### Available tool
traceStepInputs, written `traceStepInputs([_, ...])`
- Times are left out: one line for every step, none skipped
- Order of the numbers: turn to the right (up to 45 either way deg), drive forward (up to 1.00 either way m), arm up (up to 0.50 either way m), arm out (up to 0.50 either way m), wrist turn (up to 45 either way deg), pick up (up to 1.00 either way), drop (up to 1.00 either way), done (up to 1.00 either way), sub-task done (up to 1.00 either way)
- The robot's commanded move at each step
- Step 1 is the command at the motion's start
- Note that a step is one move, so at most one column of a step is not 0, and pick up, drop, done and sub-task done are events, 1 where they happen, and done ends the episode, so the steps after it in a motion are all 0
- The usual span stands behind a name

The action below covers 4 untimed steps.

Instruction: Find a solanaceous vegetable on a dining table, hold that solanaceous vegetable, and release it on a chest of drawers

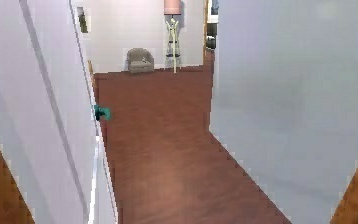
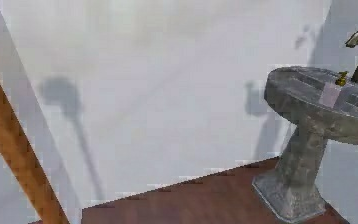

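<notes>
Solanaceous vegetable: whereabouts cannot be told; task judged at the search step. Claw: state cannot be told. White panel door (image 1: 47,110) stands ajar, leaving reddish-brown plank floor (image 1: 177,150) passable toward grey low armchair (image 1: 140,61) and pink-shaded floor lamp (image 1: 173,30). Grey stone pedestal washbasin (image 2: 307,105) stands near plain white wall (image 2: 167,90).

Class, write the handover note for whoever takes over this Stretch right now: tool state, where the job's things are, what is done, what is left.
Tool: state unknown.
Position: beside a stone pedestal sink with a pink bottle on its rim. Ahead, past a white door with a teal handle, red-brown floor leads to a far room with a grey chair and a floor lamp.
Job's things: vegetable, dining table and chest of drawers yet to be located.
Done: nothing confirmed.
Left: probably drive ahead, find the table, take the vegetable, release it on the chest of drawers.
</notes>
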Motion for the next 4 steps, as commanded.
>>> traceStepInputs([0.0,0.85,0.0,0.0,0.0,0.0,0.0,0.0,0.0])
traceStepInputs([-15.0,0.0,0.0,0.0,0.0,0.0,0.0,0.0,0.0])
traceStepInputs([0.0,0.05,0.0,0.0,0.0,0.0,0.0,0.0,0.0])
traceStepInputs([15.0,0.0,0.0,0.0,0.0,0.0,0.0,0.0,0.0])
